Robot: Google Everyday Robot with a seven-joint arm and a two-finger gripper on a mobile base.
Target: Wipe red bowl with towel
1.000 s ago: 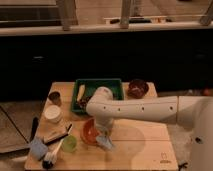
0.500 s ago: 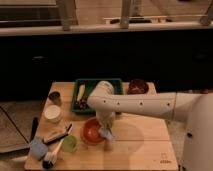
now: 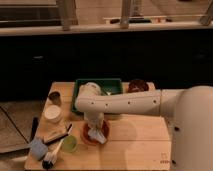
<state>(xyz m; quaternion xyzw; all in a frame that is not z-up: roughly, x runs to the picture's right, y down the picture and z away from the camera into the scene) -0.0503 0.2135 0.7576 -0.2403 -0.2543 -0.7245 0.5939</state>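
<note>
The gripper [image 3: 96, 131] hangs over the red bowl [image 3: 91, 136], just beside the green cup [image 3: 70, 143], its fingers pinching the towel [image 3: 100, 135]. Best press lightly, sweeping around inside.

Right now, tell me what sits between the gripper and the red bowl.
In the camera view, the towel hangs below the gripper, lying over the red bowl. Nothing else shows there.

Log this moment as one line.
hand: over red bowl | towel: on bowl, under hand | stage: wiping
</note>
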